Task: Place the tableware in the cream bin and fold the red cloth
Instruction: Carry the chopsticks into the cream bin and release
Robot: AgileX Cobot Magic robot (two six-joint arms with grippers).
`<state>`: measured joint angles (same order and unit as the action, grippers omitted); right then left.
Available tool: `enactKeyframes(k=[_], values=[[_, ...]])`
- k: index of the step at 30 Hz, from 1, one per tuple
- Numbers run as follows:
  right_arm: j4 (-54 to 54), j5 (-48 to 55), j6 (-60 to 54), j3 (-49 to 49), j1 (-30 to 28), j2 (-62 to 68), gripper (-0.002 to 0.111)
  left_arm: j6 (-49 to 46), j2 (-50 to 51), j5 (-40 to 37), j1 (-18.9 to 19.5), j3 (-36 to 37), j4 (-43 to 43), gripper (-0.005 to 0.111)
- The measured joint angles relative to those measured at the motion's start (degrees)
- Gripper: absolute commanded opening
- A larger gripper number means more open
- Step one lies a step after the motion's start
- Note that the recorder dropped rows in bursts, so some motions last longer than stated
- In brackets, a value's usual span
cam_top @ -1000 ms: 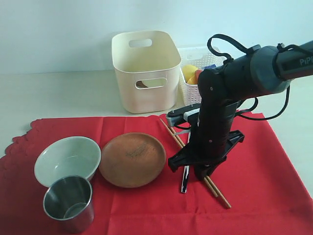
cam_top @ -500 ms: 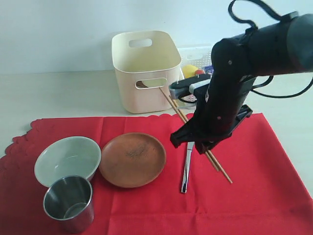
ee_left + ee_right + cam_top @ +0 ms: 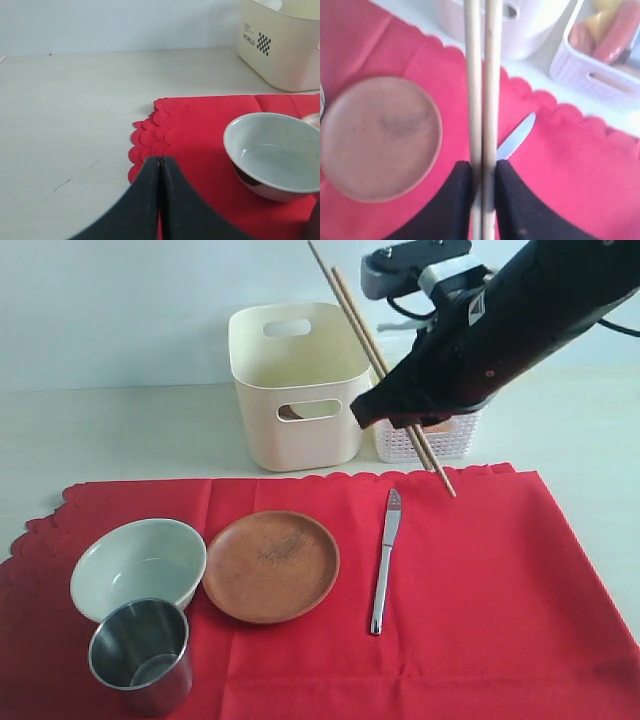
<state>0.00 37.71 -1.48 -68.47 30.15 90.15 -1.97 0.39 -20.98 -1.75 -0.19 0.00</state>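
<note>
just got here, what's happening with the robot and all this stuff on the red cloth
The right gripper holds the wooden chopsticks pinched in the air, up near the cream bin. The bowl, steel cup, brown plate and knife lie on the flat, unfolded red cloth. The left gripper is shut and empty by the cloth's scalloped edge.

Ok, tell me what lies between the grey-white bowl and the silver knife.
The round brown plate lies between the bowl and the knife, flat on the red cloth; the exterior view shows it. Bare cloth separates plate from knife.
</note>
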Motion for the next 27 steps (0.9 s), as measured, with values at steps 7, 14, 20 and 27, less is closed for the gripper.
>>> enactKeyframes(k=[7, 14, 20, 27], values=[[1.0, -13.1, -4.4, -3.3, -4.6, 0.7, 0.0, 0.0, 0.0, 0.0, 0.0, 0.0, 0.0, 0.0], [3.9, -28.5, -11.4, -13.5, -7.2, 11.6, 0.0, 0.0, 0.0, 0.0, 0.0, 0.0, 0.0, 0.0], [4.1, -31.8, -14.7, -27.6, -8.4, 26.1, 0.0, 0.0, 0.0, 0.0, 0.0, 0.0, 0.0, 0.0], [6.0, -30.9, -17.8, -36.3, -9.0, 35.1, 0.0, 0.0, 0.0, 0.0, 0.0, 0.0, 0.0, 0.0]])
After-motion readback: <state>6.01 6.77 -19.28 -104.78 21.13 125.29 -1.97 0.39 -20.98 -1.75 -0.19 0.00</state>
